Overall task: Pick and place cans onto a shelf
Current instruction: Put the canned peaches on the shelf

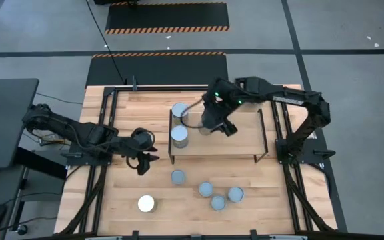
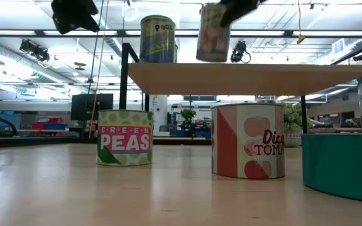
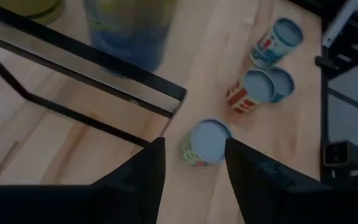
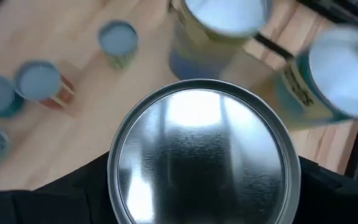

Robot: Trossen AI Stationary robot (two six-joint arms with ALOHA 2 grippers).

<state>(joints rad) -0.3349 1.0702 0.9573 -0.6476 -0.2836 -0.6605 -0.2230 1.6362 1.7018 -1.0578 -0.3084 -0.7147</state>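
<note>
Overhead, right tool (image 1: 213,121) grips a can (image 4: 202,152) above the shelf (image 1: 245,137).

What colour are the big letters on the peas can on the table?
White letters on a pink band, on the green spotted peas can; low view.

The shelf (image 1: 242,133) is standing toward the back of the bench (image 1: 112,200). Two cans (image 1: 179,135) are sitting on its left end, one behind the other. Just beside them, the right hand (image 1: 213,123) is holding a third can (image 2: 212,34) above the shelf. Five cans (image 1: 205,189) are standing on the bench before the shelf; the left hand (image 1: 145,160) is hovering left of them.
</note>
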